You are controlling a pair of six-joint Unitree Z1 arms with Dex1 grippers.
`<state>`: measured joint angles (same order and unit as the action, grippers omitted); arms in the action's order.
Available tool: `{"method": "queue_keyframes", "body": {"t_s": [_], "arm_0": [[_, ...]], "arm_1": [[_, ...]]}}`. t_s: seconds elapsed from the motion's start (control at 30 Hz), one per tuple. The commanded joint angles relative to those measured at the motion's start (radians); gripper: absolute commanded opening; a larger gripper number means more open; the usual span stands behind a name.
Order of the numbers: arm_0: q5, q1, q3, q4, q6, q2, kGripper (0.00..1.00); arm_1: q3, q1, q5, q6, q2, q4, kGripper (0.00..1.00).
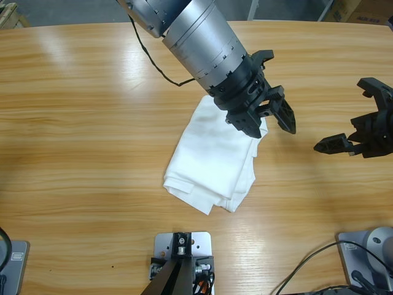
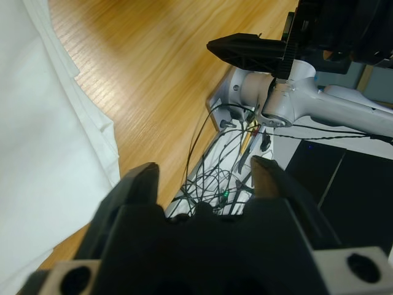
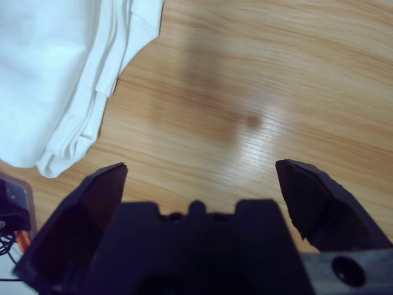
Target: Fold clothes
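The white T-shirt (image 1: 212, 160) is lying folded into a compact, layered bundle on the wooden table (image 1: 80, 123), its stacked edges showing along the lower right side.

The left gripper (image 1: 270, 117) is hovering over the bundle's upper right corner, at the end of the large silver arm coming down from the top of the high view. Its jaws are standing apart with nothing between them. In the left wrist view the shirt (image 2: 43, 160) is lying to the left of the left gripper (image 2: 206, 178), clear of both jaws, and bare table and a tangle of black cables (image 2: 215, 178) are showing in the gap. The other arm's gripper (image 2: 258, 52) is appearing ahead, at the top of that view.

The right gripper (image 1: 344, 138) is sitting off to the right of the left one, well apart from the shirt, over bare table. Its jaws are spread wide and holding nothing. In the right wrist view the folded shirt (image 3: 67, 74) is lying ahead and to the left of the right gripper (image 3: 199, 184), and only wood grain is showing between the jaws.
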<state>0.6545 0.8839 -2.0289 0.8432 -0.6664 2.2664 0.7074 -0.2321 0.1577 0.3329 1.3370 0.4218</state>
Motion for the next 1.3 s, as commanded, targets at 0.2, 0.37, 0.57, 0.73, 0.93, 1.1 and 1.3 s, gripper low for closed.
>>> {"method": "queue_keyframes", "body": {"t_s": [0.2,0.37,0.57,0.73,0.93,1.1,1.3], "arm_0": [[-0.423,-0.173,0.668,-0.181,0.315,-0.442,0.968],[-0.424,-0.124,0.883,-0.281,0.526,-0.507,0.968],[-0.461,-0.018,0.872,-0.354,0.538,-0.501,0.596],[-0.525,0.024,0.875,-0.346,0.546,-0.466,0.0],[-0.536,0.052,0.82,-0.337,0.532,-0.363,0.0],[-0.535,0.071,0.735,-0.344,0.502,-0.256,0.0],[-0.535,0.073,0.731,-0.354,0.493,-0.2,0.0]], "arm_1": [[-0.005,-0.047,0.1,0.093,-0.035,-0.077,0.902],[0.202,-0.288,-0.003,-0.204,0.203,-0.031,0.125],[0.404,-0.285,-0.019,-0.274,0.339,0.09,0.0],[0.477,-0.272,0.017,-0.289,0.445,0.108,0.0],[0.465,-0.231,0.063,-0.315,0.539,0.041,0.0],[0.465,-0.21,0.095,-0.314,0.59,-0.004,0.0],[0.458,-0.21,0.099,-0.31,0.635,-0.016,0.0]]}}
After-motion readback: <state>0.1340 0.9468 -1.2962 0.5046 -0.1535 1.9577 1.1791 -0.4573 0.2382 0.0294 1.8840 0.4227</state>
